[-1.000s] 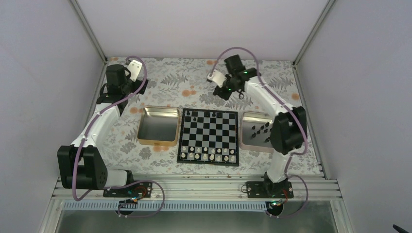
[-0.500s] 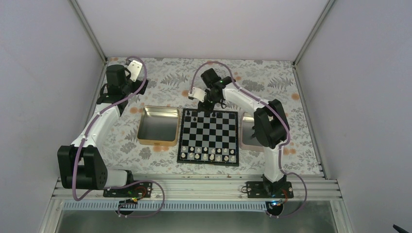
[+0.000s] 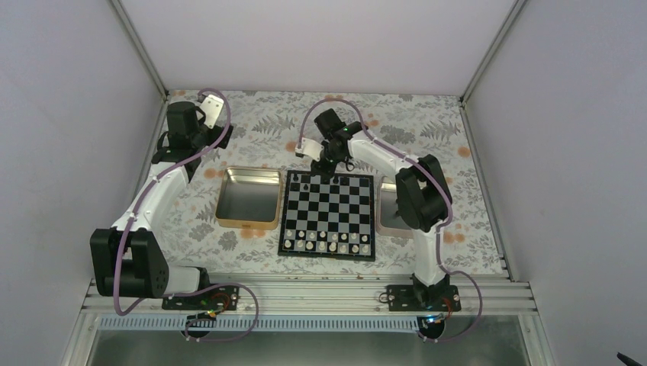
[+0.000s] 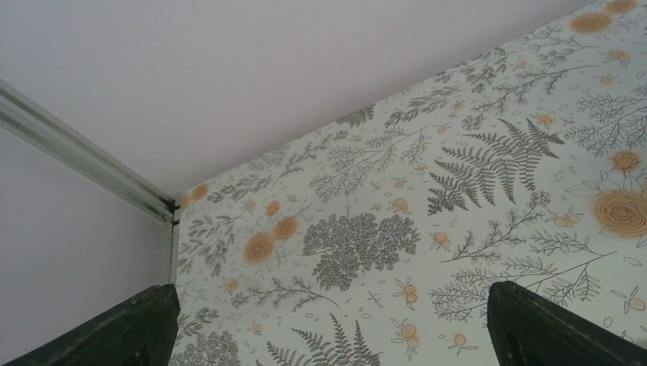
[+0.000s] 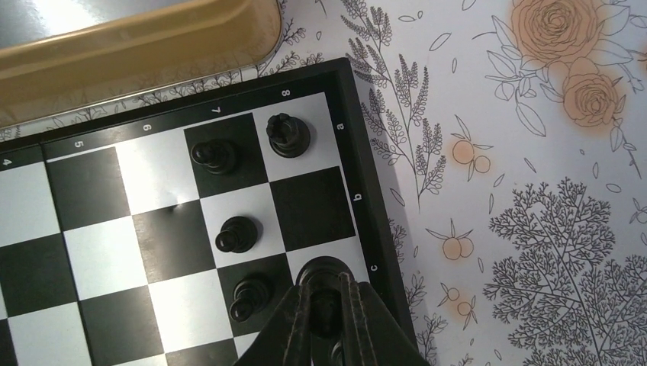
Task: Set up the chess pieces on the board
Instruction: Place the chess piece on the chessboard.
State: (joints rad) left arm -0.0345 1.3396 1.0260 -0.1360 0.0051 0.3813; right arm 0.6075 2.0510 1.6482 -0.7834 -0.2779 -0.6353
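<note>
The board (image 3: 328, 215) lies mid-table with a few black chess pieces (image 3: 305, 183) on its far rows. My right gripper (image 3: 329, 169) is low over the far edge. In the right wrist view it (image 5: 326, 286) is shut on a black piece (image 5: 321, 268) standing on the white c8 square beside the board's border (image 5: 358, 198). Several black pieces stand near it: one on a8 (image 5: 288, 136), three on row 7 (image 5: 237, 234). My left gripper (image 3: 166, 146) is open and empty (image 4: 328, 335) at the back left, over the patterned cloth.
A gold tray (image 3: 248, 197) lies left of the board. A silver tray (image 3: 385, 210) lies to its right, mostly hidden behind my right arm. White pieces (image 3: 326, 242) fill the board's near rows. The enclosure walls stand close behind.
My right arm shifted a little left from just behind the board to its far edge and came down over c8; in the last half second it barely moved. The left arm is still.
</note>
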